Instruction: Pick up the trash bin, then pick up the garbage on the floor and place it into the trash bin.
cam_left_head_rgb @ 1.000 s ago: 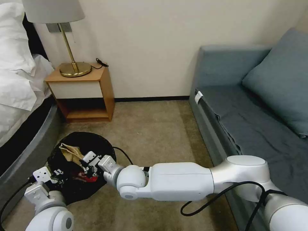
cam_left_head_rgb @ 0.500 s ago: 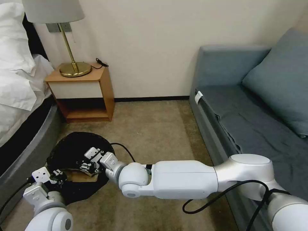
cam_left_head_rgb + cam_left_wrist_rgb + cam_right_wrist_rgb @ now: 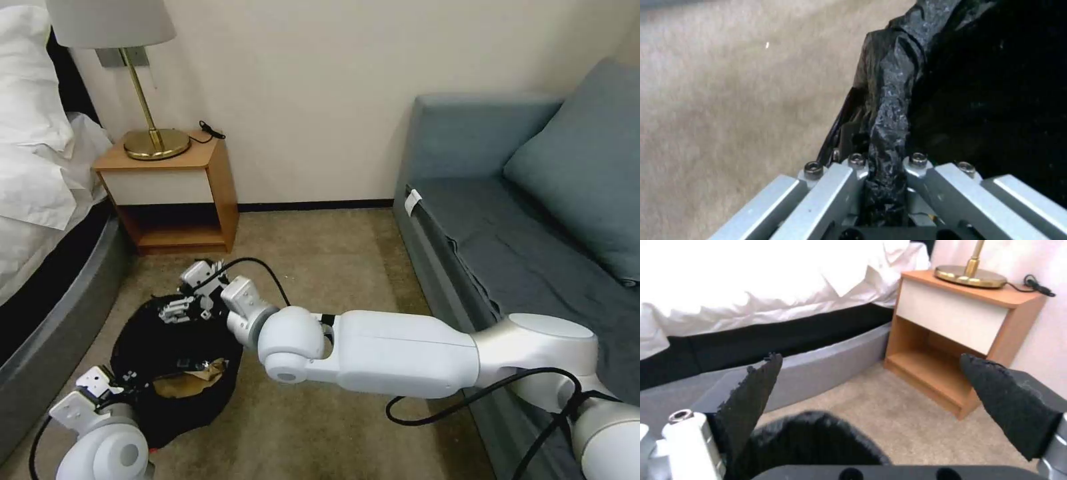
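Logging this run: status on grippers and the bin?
Left gripper shut on the round black lined trash bin's rim. Right gripper open, empty, above the bin's far edge. Gold-brown wrapper inside. Nothing in the way.

Count, head view: 1 trash bin (image 3: 175, 373), black, w/ liner. Inside it: 1 tan/gold-brown garbage piece (image 3: 190, 379) seen; other pcs can't be made out. 2 grippers: left gripper (image 3: 127, 381), right gripper (image 3: 179, 308). 1 nightstand (image 3: 170, 193), 1 lamp (image 3: 127, 73), 1 bed (image 3: 40, 200), 1 sofa (image 3: 527, 240) w/ 1 cushion (image 3: 587, 167).
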### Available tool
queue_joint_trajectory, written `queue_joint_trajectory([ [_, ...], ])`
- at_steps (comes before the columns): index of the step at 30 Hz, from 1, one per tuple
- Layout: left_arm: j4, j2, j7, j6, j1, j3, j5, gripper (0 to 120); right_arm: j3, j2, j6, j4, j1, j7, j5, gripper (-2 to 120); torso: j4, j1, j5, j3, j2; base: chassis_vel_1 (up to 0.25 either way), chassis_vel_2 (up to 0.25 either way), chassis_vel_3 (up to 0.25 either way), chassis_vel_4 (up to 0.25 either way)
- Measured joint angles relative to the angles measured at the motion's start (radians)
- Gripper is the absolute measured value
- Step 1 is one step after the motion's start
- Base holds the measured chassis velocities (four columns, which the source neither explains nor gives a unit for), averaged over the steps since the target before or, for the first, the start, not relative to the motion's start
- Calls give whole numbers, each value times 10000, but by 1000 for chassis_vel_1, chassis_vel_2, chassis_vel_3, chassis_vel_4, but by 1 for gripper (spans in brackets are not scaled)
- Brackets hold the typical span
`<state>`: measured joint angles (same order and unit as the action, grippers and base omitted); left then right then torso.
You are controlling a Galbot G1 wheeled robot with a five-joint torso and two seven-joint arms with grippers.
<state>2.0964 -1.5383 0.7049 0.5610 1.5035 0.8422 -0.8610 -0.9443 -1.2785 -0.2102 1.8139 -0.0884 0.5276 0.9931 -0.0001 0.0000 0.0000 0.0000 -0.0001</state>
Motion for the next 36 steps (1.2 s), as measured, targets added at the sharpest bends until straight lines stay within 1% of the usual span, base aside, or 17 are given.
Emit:
queue_joint_trajectory([
  [3, -249, 42, 52, 38, -86, 10, -210, 2, 77, 100, -17, 81, -58, 27, -6, 100, 1, 0, 0, 0, 0, 0, 0, 0, 0],
  [4, -499, 71, 48, 42, -148, 10, -295, 2, 132, 190, -28, 142, -105, 40, -9, 100, 1, 0, 0, 0, 0, 0, 0, 0, 0],
  [7, -674, 89, 19, 20, -189, 15, -293, 2, 172, 258, -30, 169, -139, 50, -17, 100, 0, 0, 4, 0, 0, 0, 0, 0, 0],
  [16, -706, 90, -43, -8, -191, 14, -227, 2, 178, 267, -30, 173, -152, 51, -24, 100, 2, 0, 2, 0, 1, 0, 0, 0, 0],
  [17, -716, 85, -419, -175, -130, -4, 130, 2, 274, 333, -29, 208, -230, 49, -55, 100, 6, 0, -2, 0, 1, 0, 0, 0, 0],
  [18, -734, 82, -702, -327, -76, -3, 409, 2, 370, 445, -29, 227, -296, 52, -77, 100, 3, 0, -8, 0, 0, 0, 0, 0, 0],
  [19, -739, 78, -1169, -640, 3, -1, 869, 6, 460, 555, -29, 243, -356, 61, -97, 100, 0, 0, -5, 0, 0, 0, 0, 0, 0],
  [20, -739, 78, -1169, -640, 3, -1, 869, 6, 460, 555, -29, 243, -356, 61, -97, 100, 0, 0, -5, 0, 0, 0, 0, 0, 0],
  [21, -738, 76, -1429, -889, 50, 0, 1232, 11, 507, 615, -25, 280, -388, 59, -109, 100, -2, 0, 3, -1, 1, 0, 0, 0, 0],
  [24, -727, 52, -2133, -1616, 272, 17, 2530, 24, 574, 736, -16, 318, -431, 60, -122, 100, 1, 0, -1, 0, 0, 0, 0, 0, 0],
  [25, -727, 52, -2133, -1616, 272, 17, 2530, 24, 574, 736, -16, 318, -431, 60, -122, 100, 1, 0, -1, 0, 0, 0, 0, 0, 0],
  [26, -676, 42, -2319, -1768, 352, 33, 2839, 29, 607, 773, -9, 333, -451, 59, -128, 100, 3, 0, 0, 0, 0, 0, 0, 0, 0],
  [28, -557, 38, -2517, -1880, 483, 43, 3098, 37, 660, 831, -7, 346, -510, 59, -146, 100, 3, 0, 1, 0, 0, 0, 0, 0, 0],
  [30, -552, 31, -2538, -1905, 500, 42, 3171, 45, 684, 853, -6, 346, -550, 59, -174, 100, 1, 0, 0, 0, 1, 0, 0, 0, 0],
  [31, -552, 31, -2538, -1905, 500, 42, 3171, 45, 684, 853, -6, 346, -550, 59, -174, 100, 1, 0, 0, 0, 1, 0, 0, 0, 0],
  [35, -281, -46, -2717, -2143, 653, 4, 3413, 64, 765, 952, 1, 396, -589, 57, -213, 100, 1, 0, 0, 0, 0, 0, 0, 0, 0],
  [36, -281, -46, -2717, -2143, 653, 4, 3413, 64, 765, 952, 1, 396, -589, 57, -213, 100, 1, 0, 0, 0, 0, 0, 0, 0, 0],
])
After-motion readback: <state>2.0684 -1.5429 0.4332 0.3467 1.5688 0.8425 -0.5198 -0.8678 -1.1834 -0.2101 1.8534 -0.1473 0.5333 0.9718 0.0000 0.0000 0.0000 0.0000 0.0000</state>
